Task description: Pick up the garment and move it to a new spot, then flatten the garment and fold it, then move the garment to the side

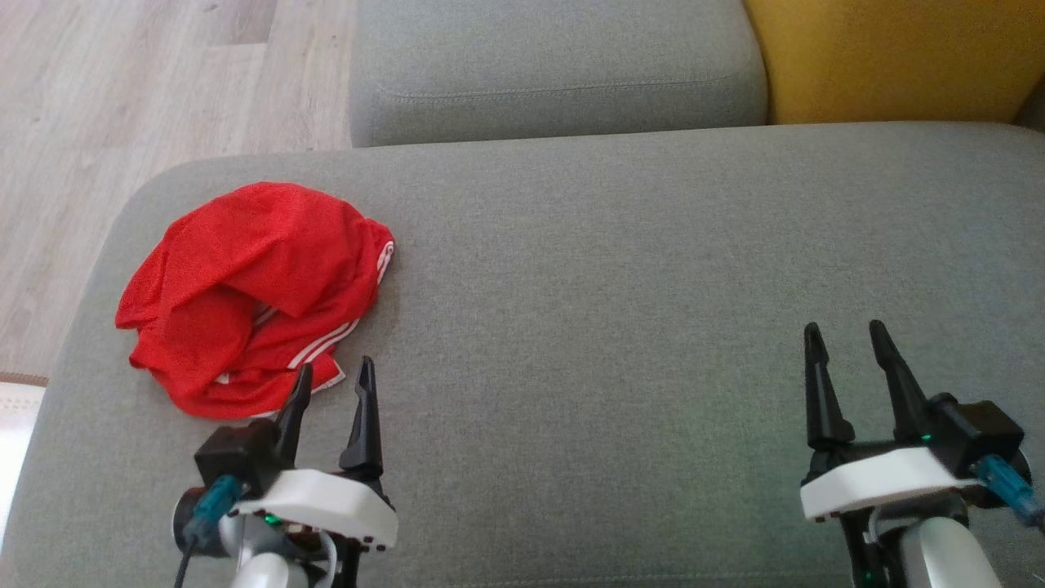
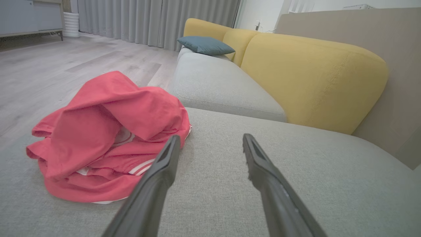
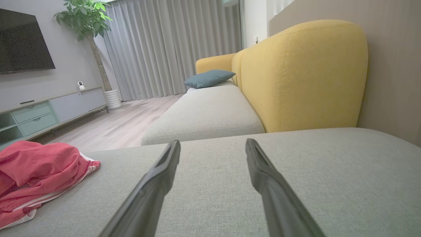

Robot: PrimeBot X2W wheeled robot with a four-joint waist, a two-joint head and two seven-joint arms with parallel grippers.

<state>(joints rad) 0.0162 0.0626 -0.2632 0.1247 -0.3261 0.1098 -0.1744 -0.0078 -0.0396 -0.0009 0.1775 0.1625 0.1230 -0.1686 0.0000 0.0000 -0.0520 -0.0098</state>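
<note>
Crumpled red garment (image 1: 253, 294) lies on the sofa cushion (image 1: 612, 327) (left end); left gripper (image 1: 335, 365) and right gripper (image 1: 844, 327) both gape, empty.

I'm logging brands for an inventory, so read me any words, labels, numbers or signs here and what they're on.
No readable text anywhere. The red garment bears white stripes but no lettering; the television screen is dark; the grey sofa seat and yellow backrest are plain.
</note>
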